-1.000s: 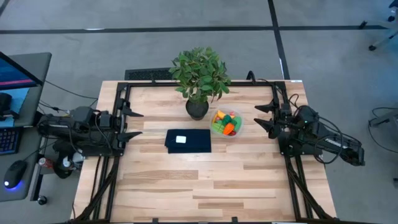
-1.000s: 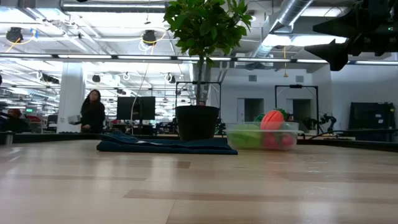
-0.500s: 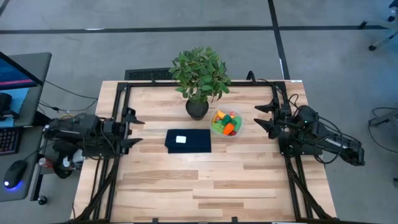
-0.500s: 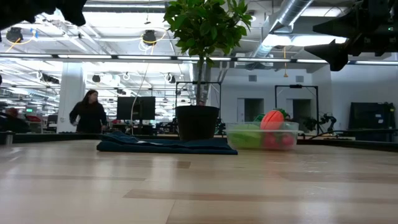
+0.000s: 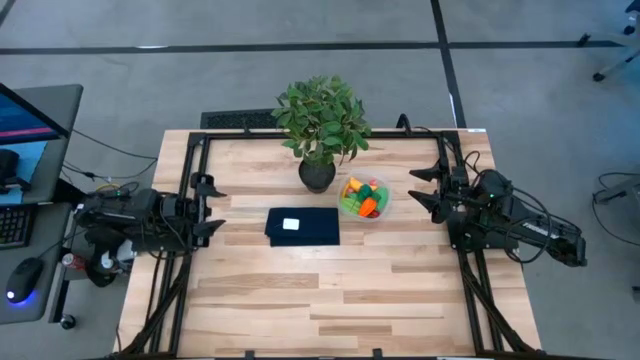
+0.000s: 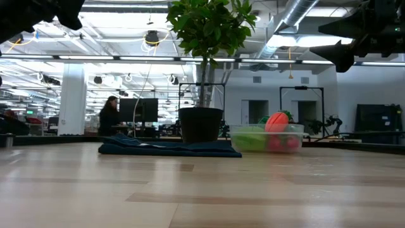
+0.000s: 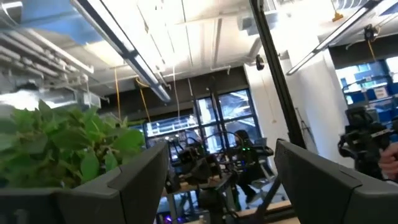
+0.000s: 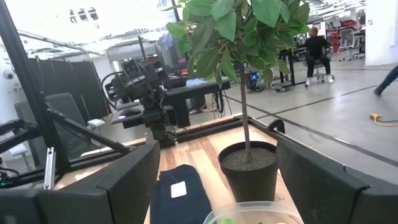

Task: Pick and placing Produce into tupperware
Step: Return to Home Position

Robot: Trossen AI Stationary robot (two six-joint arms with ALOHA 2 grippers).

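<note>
Produce (image 5: 363,195) lies heaped inside your tupperware (image 5: 384,199); orange, yellow, green and red pieces show. The tupperware stands on the table (image 5: 300,300), just beside the plant (image 5: 320,118) pot on the right arm's side, with the cloth (image 5: 303,226) near it. Your left gripper (image 5: 210,204) hangs at the table's left edge, jaws wide and empty. Your right gripper (image 5: 422,187) hangs near the right edge, level with the tupperware and apart from it, jaws likewise wide, holding nothing. You have a person (image 6: 109,115) in the room beyond.

Produce (image 6: 276,121) blurred thru tupperware (image 6: 266,130) wall; pieces can't be told apart.
</note>
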